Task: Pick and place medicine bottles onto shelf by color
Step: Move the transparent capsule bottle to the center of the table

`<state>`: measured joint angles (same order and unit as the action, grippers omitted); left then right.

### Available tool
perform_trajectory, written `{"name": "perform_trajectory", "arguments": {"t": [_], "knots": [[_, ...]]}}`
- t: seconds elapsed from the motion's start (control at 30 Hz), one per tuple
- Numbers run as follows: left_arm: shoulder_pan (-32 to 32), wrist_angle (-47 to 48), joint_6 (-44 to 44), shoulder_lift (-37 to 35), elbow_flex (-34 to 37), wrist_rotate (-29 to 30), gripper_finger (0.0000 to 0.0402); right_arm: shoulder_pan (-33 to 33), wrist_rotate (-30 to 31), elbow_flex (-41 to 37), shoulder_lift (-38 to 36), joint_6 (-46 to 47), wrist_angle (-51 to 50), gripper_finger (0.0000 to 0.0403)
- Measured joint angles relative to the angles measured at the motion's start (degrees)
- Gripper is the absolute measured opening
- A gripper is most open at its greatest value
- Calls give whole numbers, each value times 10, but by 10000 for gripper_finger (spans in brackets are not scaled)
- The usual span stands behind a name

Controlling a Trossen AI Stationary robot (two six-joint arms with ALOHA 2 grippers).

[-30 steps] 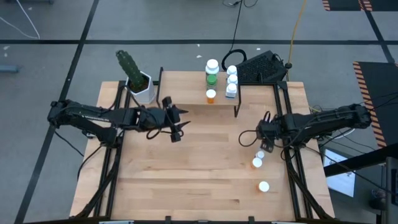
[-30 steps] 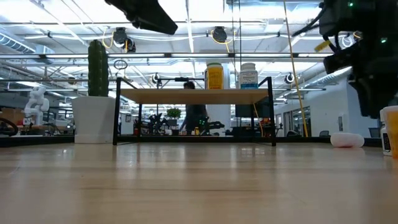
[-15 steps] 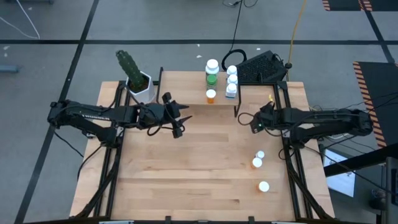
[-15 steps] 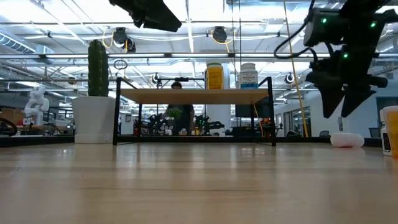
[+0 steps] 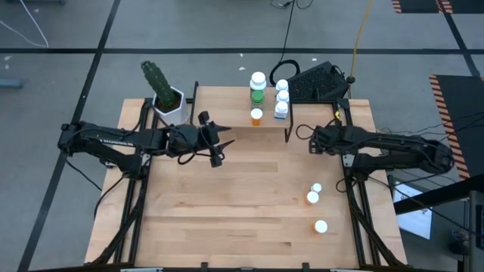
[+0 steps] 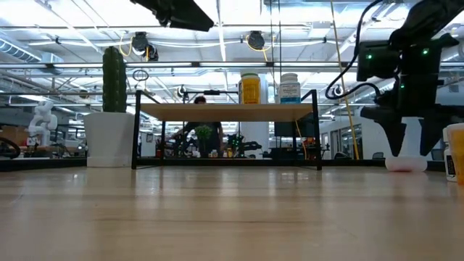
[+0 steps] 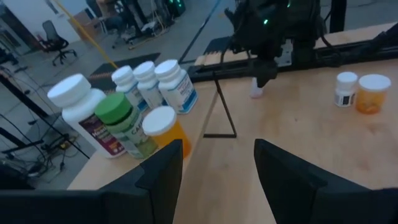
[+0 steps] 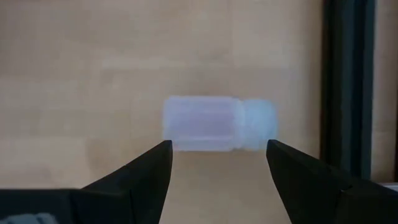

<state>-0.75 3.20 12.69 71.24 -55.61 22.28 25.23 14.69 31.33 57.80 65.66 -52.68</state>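
1. Nearest the bottom edge of the high view, three small bottles stand on the wooden surface at lower right: one with an orange body lowest, another orange one above it, and a small white one just beside that. None of them has moved since the earlier frames.
2. The right tool has travelled from beside those bottles up toward the right of centre. It now hangs with fingers spread apart, holding nothing.
3. Directly under it, in the right wrist view, a pale pinkish bottle with a white cap lies on its side on the surface, framed between the two dark fingers without touching them. In the low view the same bottle shows below the tool at the right edge.
4. The left tool hovers left of centre, released and empty, and has edged slightly upward since a second ago.
5. Farther back, at top centre, the shelf carries a green bottle, a small orange one and three blue-white ones in a line, unchanged.
6. A cactus pot stands at the upper left corner of the surface.
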Motion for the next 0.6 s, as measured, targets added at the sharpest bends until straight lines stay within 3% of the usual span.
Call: {"name": "perform_trajectory", "arguments": {"t": [0.37, 0.47, 0.6], "knots": [[0, -20, 59, 0, 0, 0, 200, 63, -6, 0, 6, -2, 70, 254], [0, -20, 73, 0, 0, 0, 200, 67, -52, 3, 13, -26, 71, 254], [1, -20, 83, 0, 0, 0, 200, 60, -161, 0, 14, -33, 106, 254]]}}
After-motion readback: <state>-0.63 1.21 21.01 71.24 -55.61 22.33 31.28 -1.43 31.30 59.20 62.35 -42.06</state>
